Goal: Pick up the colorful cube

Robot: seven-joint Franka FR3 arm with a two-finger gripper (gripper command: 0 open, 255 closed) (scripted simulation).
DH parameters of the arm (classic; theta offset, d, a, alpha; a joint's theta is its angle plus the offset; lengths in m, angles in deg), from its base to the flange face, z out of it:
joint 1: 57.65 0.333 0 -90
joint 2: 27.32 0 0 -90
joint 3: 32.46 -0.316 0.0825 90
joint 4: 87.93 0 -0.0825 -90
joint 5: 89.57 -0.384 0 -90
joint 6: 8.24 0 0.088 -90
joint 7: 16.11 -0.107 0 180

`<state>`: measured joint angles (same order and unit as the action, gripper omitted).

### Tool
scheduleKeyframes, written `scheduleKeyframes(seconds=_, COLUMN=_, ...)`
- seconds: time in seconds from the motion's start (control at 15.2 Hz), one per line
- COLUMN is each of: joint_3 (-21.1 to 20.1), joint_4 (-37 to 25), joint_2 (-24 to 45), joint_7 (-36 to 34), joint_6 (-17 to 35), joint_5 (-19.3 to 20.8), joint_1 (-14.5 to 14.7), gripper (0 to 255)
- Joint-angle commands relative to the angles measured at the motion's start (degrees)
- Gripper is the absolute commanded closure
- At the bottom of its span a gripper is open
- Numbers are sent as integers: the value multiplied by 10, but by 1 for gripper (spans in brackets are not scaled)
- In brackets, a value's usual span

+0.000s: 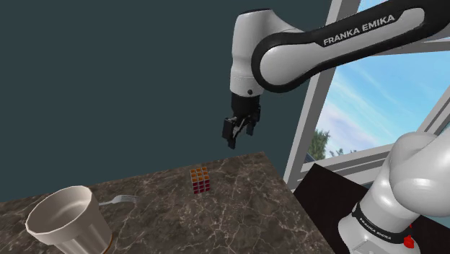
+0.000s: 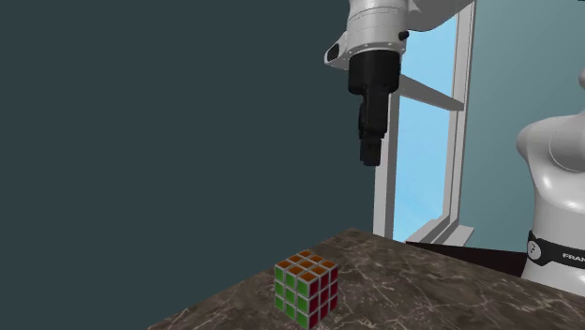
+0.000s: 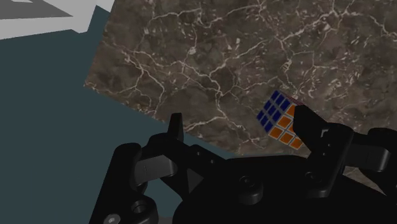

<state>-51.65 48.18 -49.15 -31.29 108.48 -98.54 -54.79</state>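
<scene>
Fingers (image 1: 230, 136) spread and empty, upper centre of shoulder view; cube (image 1: 200, 180) on counter (image 1: 245, 209), well below, slightly left; no long axis to favour.

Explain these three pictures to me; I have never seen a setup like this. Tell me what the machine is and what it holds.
The machine is a white robot arm ending in two black fingers. One picture looks from beside its stand, one from elsewhere in the room, and one from a camera on the hand, looking along the fingers. On the dark veined table lie a multicoloured cube, a pale cup and a fork. The fingers stand open, well above the table, holding nothing.
</scene>
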Motion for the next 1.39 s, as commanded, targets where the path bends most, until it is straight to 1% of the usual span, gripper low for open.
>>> scheduleKeyframes(seconds=0.0, joint_3=-23, joint_4=-12, joint_2=40, joint_7=-32, joint_6=26, joint_5=6, joint_1=2, gripper=0)
scheduleKeyframes(seconds=0.33, joint_3=-67, joint_4=-58, joint_2=150, joint_7=-111, joint_6=79, joint_5=46, joint_1=2, gripper=0)
scheduleKeyframes(seconds=0.53, joint_3=-84, joint_4=-94, joint_2=222, joint_7=-164, joint_6=102, joint_5=84, joint_1=8, gripper=0)
scheduleKeyframes(seconds=0.73, joint_3=-90, joint_4=-137, joint_2=295, joint_7=-217, joint_6=118, joint_5=128, joint_1=22, gripper=0)
scheduleKeyframes(seconds=1.19, joint_3=-83, joint_4=-120, joint_2=330, joint_7=-233, joint_6=166, joint_5=152, joint_1=28, gripper=0)
scheduleKeyframes(seconds=1.32, joint_3=-83, joint_4=-118, joint_2=334, joint_7=-235, joint_6=170, joint_5=155, joint_1=29, gripper=0)
